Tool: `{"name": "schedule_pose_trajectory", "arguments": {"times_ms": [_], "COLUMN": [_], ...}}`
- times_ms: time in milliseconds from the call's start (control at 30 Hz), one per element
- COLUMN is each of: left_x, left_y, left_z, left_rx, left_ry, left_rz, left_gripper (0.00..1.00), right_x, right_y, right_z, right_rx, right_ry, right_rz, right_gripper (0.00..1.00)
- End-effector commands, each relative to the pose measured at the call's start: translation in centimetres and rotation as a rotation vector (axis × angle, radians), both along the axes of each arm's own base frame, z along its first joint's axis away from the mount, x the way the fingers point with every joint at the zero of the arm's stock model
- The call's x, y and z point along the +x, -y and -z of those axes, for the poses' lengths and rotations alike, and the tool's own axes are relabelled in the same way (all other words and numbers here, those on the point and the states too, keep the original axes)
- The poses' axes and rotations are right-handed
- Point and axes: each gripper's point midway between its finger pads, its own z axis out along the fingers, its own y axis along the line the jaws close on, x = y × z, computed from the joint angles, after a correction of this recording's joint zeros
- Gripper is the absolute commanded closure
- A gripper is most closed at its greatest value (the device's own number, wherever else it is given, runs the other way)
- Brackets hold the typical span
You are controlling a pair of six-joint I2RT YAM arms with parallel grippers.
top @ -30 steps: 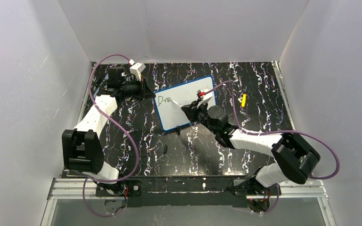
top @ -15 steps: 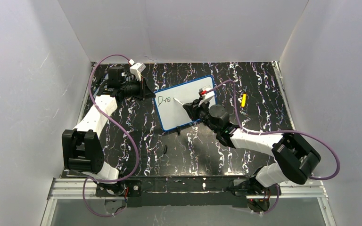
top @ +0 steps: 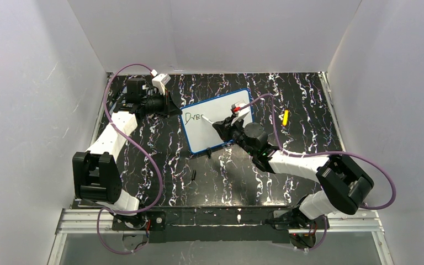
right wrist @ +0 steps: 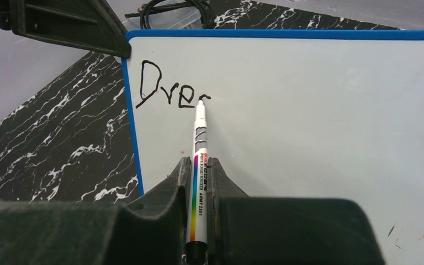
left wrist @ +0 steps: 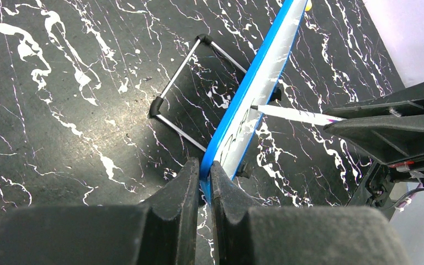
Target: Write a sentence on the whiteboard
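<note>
Black sentence [right wrist: 171,91] has lengthened under the marker [right wrist: 200,149] on the whiteboard [right wrist: 320,138].

I work in a robotics lab cell. Plain white panel walls [top: 27,110] box me in at 9, 12 and 3 o'clock, like a test enclosure. Between them lies a black tabletop [top: 226,182] veined with white. At 6 o'clock an aluminium rail [top: 83,223] runs along the near edge, and my left arm [top: 113,132] and right arm [top: 298,163] are bolted there side by side. Purple cables [top: 160,179] loop loosely from my joints down to the bases.
</note>
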Motion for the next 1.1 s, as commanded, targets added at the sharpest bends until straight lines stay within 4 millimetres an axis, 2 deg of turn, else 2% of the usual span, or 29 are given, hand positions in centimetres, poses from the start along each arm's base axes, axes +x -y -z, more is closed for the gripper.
{"name": "schedule_pose_trajectory", "arguments": {"times_ms": [0,167,267,567,1067], "left_x": [-0.9,-1.0,-1.0,-0.9,-1.0], "left_y": [0.5,0.5,0.5,0.5,0.5], "left_z": [-1.6,-1.6,-1.5,-1.5,-1.6], "left_rx": [-0.023,-0.023,-0.023,-0.025,-0.026], "left_ry": [0.027,0.027,0.025,0.023,0.025], "left_rz": [0.026,0.027,0.027,0.027,0.028], "left_gripper": [1.0,1.0,1.0,1.0,1.0], "right_x": [0.2,-0.2,-0.2,0.3,1.4], "right_y": [-0.4,0.1,0.5,1.3,0.8], "right_z": [-0.7,0.7,0.8,-0.6,-3.7], "right_rx": [0.022,0.008,0.005,0.006,0.047], "right_ry": [0.026,-0.005,-0.003,0.033,0.097], "right_rz": [-0.018,-0.016,0.002,0.05,0.068], "right_gripper": [0.99,0.99,0.99,0.99,0.99]}}
